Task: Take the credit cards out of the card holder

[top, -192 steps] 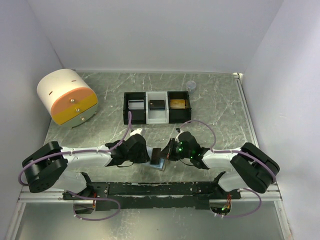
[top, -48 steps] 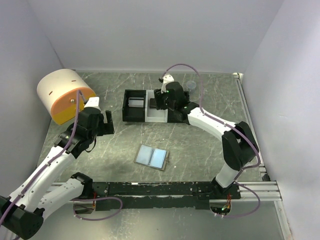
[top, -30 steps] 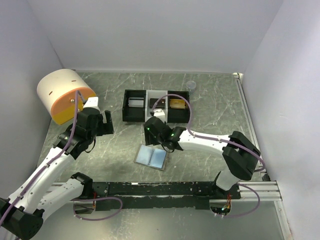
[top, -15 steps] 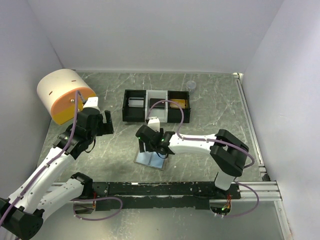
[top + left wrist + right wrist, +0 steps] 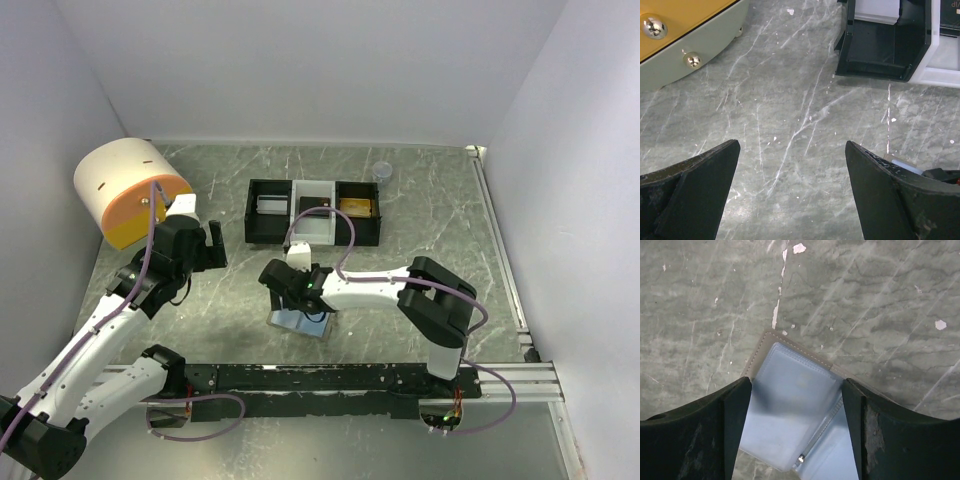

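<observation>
From above, the small flat grey card holder with pale blue lining (image 5: pixel 303 324) lies open on the grey marble table (image 5: pixel 430 200), nearer than the black-and-white three-compartment tray (image 5: pixel 268 226); the right gripper (image 5: pixel 292 292) hangs over its left part; the left gripper (image 5: pixel 205 238) is far off to the left; left wrist view: fingers spread over bare table; right wrist view: fingers spread, flanking one corner of the holder, pinching nothing.

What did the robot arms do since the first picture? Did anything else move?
Both arms let go of the card holder, which now lies open and flat. The left pincer swung away to the left, near the round box, and has waited there open. The right pincer went to the tray, then came back and hangs open over the card holder. Tray and round box stayed put.
</observation>
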Available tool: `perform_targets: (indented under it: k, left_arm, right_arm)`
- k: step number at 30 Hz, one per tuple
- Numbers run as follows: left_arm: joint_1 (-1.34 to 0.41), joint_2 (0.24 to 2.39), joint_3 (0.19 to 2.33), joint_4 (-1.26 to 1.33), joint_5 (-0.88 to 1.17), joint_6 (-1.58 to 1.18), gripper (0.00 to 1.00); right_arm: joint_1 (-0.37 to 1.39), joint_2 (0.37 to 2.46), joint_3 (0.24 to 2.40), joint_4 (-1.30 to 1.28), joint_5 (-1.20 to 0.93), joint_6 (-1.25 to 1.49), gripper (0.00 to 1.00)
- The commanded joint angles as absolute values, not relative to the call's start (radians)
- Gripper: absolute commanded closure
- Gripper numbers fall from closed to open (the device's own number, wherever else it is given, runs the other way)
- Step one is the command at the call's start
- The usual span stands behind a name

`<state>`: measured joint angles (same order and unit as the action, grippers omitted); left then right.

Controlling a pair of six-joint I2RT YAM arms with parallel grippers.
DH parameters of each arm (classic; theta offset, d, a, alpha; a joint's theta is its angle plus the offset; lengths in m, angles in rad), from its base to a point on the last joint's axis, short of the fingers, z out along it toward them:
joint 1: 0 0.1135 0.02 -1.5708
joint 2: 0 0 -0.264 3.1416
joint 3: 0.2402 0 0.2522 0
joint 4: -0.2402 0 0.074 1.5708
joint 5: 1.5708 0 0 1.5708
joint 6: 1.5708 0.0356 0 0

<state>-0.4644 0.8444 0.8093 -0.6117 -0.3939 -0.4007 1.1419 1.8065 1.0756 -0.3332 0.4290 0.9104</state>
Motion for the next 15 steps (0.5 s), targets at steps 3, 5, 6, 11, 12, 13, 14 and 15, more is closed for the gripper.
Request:
perform_targets:
  k: [3, 5, 6, 11, 12, 13, 14, 15]
  left_arm:
    - [-0.466, 0.846, 0.816, -0.611, -0.413, -0.407, 0.02]
    - [-0.466, 0.850, 0.818, -0.612, -0.413, -0.408, 0.02]
    - [-0.466, 0.851, 0.819, -0.613, -0.414, -0.408, 0.02]
    - [-0.466, 0.850, 0.818, -0.612, -0.414, -0.409, 0.02]
    - [-0.466, 0.850, 0.816, -0.612, -0.412, -0.408, 0.02]
    - [-0.466, 0.850, 0.816, -0.612, -0.413, -0.409, 0.02]
    - [-0.466, 0.850, 0.816, -0.612, -0.413, -0.410, 0.02]
    - [-0.466, 0.850, 0.816, -0.613, -0.413, -0.410, 0.03]
  right_arm:
    - [1.154, 1.881, 1.089, -0.358, 0.410, 0.908, 0.26]
    - [1.165, 1.876, 1.075, -0.333, 0.392, 0.875, 0.30]
    - [1.172, 1.869, 1.063, -0.314, 0.383, 0.854, 0.33]
    - [1.205, 1.818, 1.008, -0.239, 0.363, 0.759, 0.41]
    - [1.206, 1.812, 0.993, -0.226, 0.351, 0.738, 0.42]
    - [1.209, 1.808, 0.975, -0.216, 0.347, 0.723, 0.43]
    - [1.211, 1.804, 0.964, -0.211, 0.347, 0.712, 0.46]
    - [1.214, 1.796, 0.953, -0.197, 0.345, 0.696, 0.48]
